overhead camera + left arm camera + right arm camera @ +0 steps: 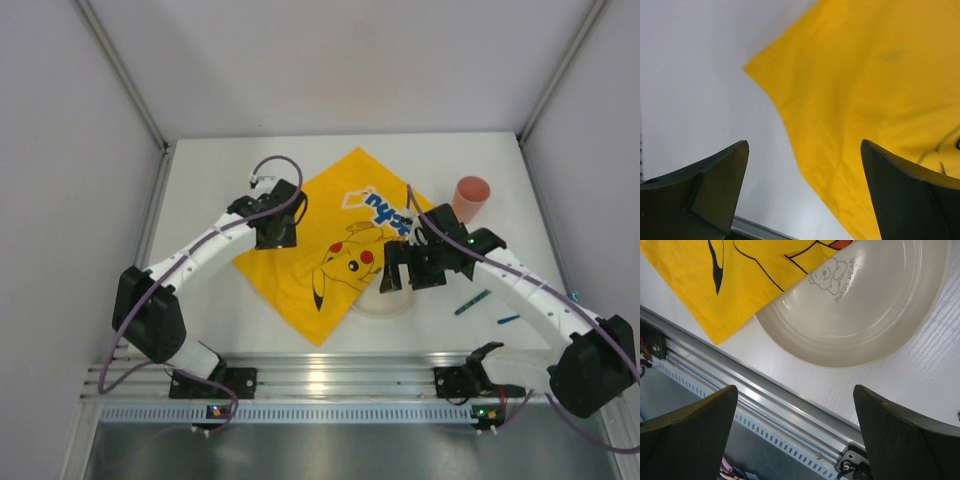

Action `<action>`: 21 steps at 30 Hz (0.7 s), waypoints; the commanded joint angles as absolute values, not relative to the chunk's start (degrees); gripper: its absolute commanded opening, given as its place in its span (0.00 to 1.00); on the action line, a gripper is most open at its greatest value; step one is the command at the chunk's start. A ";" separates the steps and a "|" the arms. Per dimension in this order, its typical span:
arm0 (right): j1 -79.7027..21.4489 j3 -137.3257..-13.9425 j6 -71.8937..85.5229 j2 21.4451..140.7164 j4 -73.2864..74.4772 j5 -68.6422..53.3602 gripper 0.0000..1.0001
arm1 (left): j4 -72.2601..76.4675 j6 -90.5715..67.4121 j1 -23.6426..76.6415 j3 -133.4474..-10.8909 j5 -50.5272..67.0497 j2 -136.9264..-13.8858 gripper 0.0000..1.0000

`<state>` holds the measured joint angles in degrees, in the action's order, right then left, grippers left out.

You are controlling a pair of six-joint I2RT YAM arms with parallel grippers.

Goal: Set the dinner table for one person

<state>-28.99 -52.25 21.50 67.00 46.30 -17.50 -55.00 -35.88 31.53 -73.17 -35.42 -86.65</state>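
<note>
The left end effector (275,228) hangs with its fingers spread wide and nothing between them, over the left corner of the yellow cloth (330,240). In its wrist view that corner lies just ahead. The cloth runs off ahead and to the right, and bare desk (690,75) shows ahead and to the left.

The desk itself lies directly below both end effectors and reaches out on every side of them. The cloth sits on it as a diamond, with its long diagonal running from the near edge toward the far right.

The right end effector (405,268) is also spread wide and empty. It hovers over the white plate (860,305), which lies below and slightly ahead of its fingertips. The cloth's near-right edge appears to overlap the plate's rim.

This is the relation the next move probably turns on. The right arm is much the nearer to the plate, which would have to come leftward and away from the arm's base to reach the cloth's middle.

The pink cup (472,197) stands beyond and to the right of this end effector. Two small blue-green utensils (472,302) lie to its right, closer to the base, and are too small to identify.
</note>
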 commanded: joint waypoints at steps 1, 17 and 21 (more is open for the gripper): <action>-28.65 -55.54 20.57 68.20 44.21 -18.46 1.00 | -44.50 -34.37 36.37 -71.98 -25.76 -89.20 0.99; -28.56 -74.53 18.72 82.61 47.11 -17.76 1.00 | -29.71 -30.16 20.57 -73.37 -9.15 -111.16 0.98; -28.56 -77.42 18.55 86.30 47.55 -17.58 1.00 | -29.79 -27.69 15.30 -80.23 -6.25 -118.29 0.97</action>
<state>-28.99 -73.67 19.49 84.33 47.13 -17.67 -34.54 -30.52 18.48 -76.75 -9.69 -111.72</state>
